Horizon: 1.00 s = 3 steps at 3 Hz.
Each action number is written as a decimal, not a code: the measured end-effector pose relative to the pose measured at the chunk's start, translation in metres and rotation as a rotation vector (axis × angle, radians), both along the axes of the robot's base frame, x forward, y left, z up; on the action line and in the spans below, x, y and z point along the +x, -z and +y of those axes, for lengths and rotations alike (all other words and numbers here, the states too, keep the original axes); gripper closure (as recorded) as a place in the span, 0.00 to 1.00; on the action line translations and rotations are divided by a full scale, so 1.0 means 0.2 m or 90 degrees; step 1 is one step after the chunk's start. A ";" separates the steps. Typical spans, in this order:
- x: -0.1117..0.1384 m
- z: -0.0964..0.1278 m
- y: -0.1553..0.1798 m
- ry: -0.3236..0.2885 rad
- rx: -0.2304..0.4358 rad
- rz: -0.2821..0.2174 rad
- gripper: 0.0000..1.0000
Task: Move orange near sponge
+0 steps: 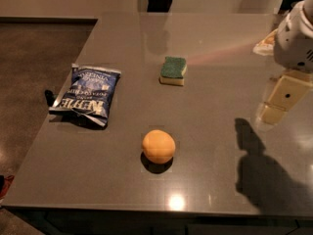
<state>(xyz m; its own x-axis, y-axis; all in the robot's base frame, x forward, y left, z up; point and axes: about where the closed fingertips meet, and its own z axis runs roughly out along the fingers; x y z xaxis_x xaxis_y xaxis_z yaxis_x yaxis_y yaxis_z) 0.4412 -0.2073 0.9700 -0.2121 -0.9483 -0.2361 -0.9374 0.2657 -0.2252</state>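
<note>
The orange (158,146) is a round fruit lying on the grey table (210,82), near its front middle. The sponge (173,70), with a dark green top and a pale yellow base, lies further back, a little right of the orange and well apart from it. My gripper (276,106) hangs above the table at the right edge of the view. It is far right of both the orange and the sponge, touches neither and holds nothing that I can see. Its shadow falls on the table in front of it.
A blue chip bag (87,95) lies near the table's left edge, left of the orange. The table's left edge drops off to a dark floor (34,72). The pale thing at the far right is a finger of my gripper.
</note>
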 end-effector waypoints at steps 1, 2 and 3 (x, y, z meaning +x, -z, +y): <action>0.00 0.13 0.11 -0.024 0.074 0.029 0.00; -0.05 0.27 0.21 -0.054 0.160 0.066 0.00; -0.14 0.52 0.26 -0.114 0.293 0.098 0.00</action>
